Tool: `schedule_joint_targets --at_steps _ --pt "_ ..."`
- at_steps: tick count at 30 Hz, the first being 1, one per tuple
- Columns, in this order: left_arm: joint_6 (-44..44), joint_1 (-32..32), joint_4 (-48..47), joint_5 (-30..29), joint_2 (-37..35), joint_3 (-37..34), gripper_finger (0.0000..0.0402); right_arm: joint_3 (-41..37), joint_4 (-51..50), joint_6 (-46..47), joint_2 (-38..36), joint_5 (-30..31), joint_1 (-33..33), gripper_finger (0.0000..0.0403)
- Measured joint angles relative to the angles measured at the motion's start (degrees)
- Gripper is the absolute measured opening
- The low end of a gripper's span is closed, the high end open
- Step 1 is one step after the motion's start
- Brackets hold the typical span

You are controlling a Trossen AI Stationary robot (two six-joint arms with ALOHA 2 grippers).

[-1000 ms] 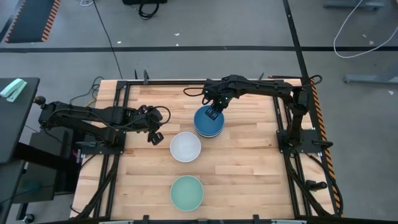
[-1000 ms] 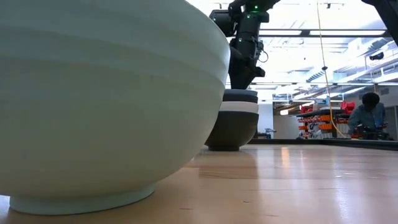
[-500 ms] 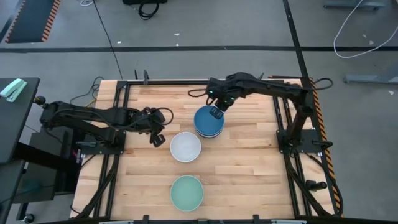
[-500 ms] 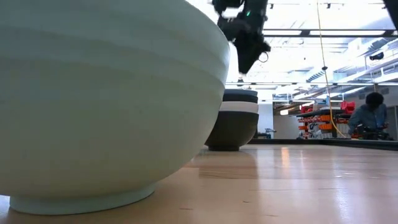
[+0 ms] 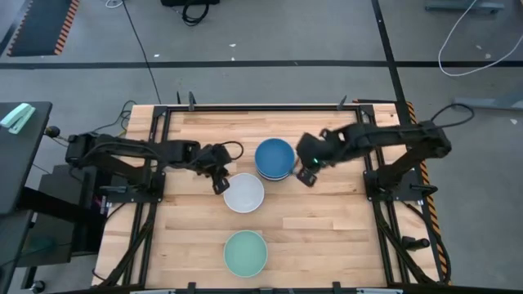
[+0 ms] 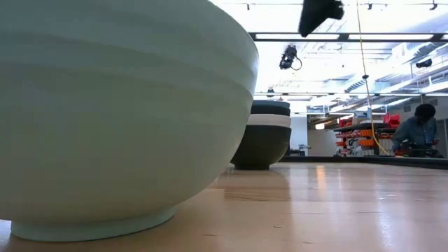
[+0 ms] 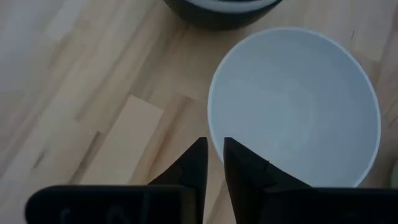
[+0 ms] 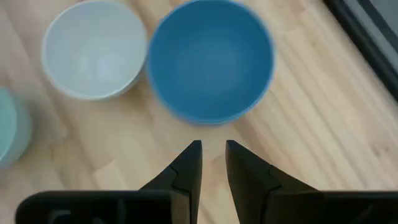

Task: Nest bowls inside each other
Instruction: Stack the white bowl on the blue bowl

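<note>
Wooden table [image 5: 327,220], mint bowl [image 5: 246,252] apart

Left wrist view: left gripper [image 7: 214,155] above the rim of a white bowl [image 7: 295,106].

The two dark fingers [image 7: 193,165] stand close together with a narrow gap, tips at the bowl's near rim. The bowl rests upright and empty on the wooden table [image 7: 93,81]. Part of a dark bowl [image 7: 217,9] with a pale inner rim lies beyond it.
</note>
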Motion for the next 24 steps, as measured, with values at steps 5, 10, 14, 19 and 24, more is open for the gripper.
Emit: schedule_joint_targets --at_steps 5,10,14,19,24 --pt "0.00 2.94 0.96 4.10 2.66 0.00 0.0078 -5.50 0.09 5.05 -4.09 2.48 6.03 0.0078" --pt "-0.03 3.38 2.65 6.45 5.01 0.00 0.0088 -9.82 0.05 8.97 -6.85 4.17 8.81 0.0078" --pt "-0.07 3.19 3.29 8.04 6.57 0.00 0.0091 -12.32 0.24 10.57 -8.12 4.21 8.82 0.0078" --pt "-1.18 3.73 2.32 8.13 7.47 -0.07 0.0090 -13.80 0.46 10.98 -8.14 4.26 8.70 0.0078" --pt "-1.57 4.26 2.41 8.09 7.69 -0.07 0.0095 -13.89 1.23 10.94 -8.01 4.29 8.68 0.0078"
